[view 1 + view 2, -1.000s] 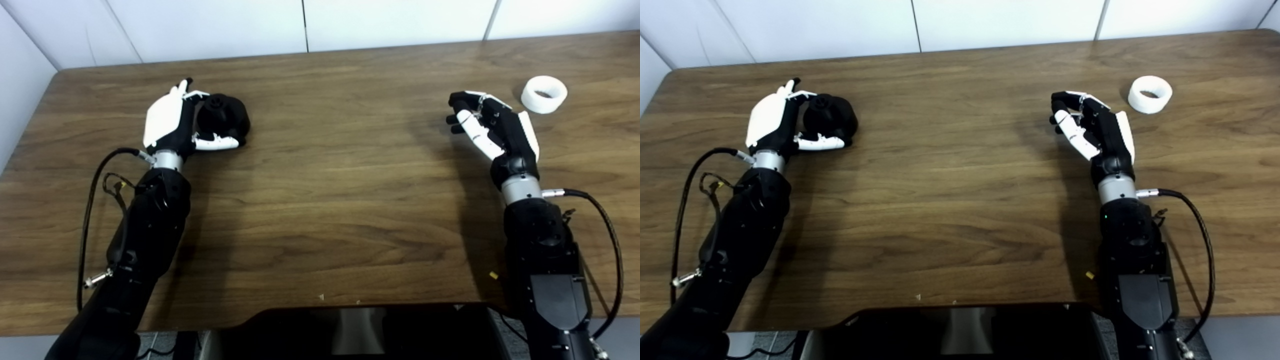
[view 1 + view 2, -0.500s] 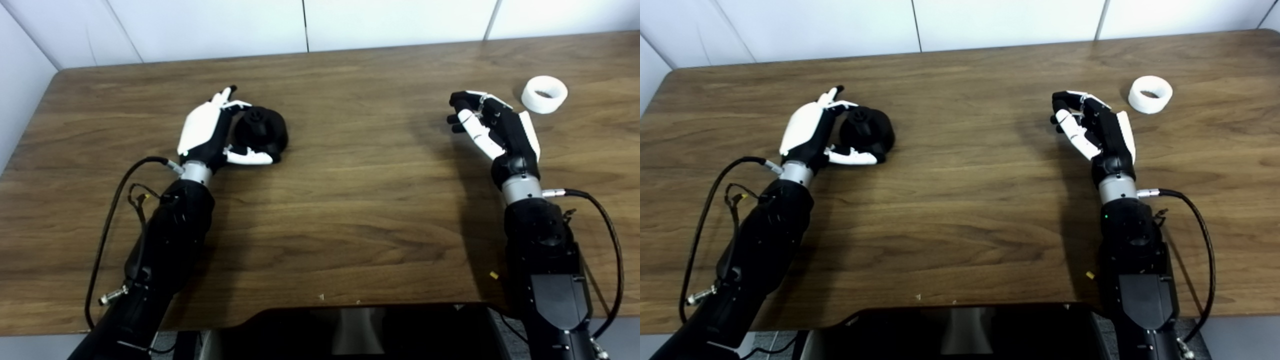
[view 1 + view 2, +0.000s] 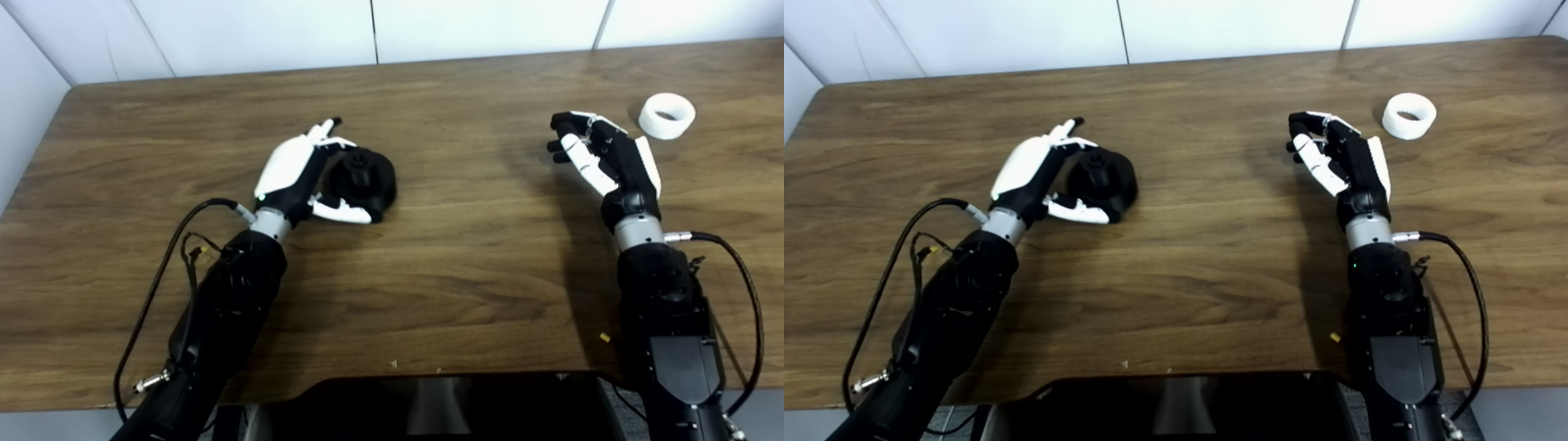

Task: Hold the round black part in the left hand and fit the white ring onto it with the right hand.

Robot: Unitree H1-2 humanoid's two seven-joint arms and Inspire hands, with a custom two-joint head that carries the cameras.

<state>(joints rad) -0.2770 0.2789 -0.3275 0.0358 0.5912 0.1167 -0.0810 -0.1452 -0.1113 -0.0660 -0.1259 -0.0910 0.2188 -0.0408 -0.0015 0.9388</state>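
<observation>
Gripping the black part (image 3: 361,177) left of table centre, the left hand (image 3: 294,168) wraps fingers and thumb around it. Right hand (image 3: 603,156) hovers empty, fingers loosely curled apart. Ring (image 3: 666,115) lies beside it, near the table's (image 3: 465,263) far right edge; bare wood separates the hands.

table (image 3: 465,257): brown wood grain, smooth | round black part (image 3: 362,177): matt | white ring (image 3: 666,116): matt

Both head cameras, mounted side by side, look steeply down from near the front edge of the table (image 3: 429,257), sharing almost the entire tabletop.
</observation>
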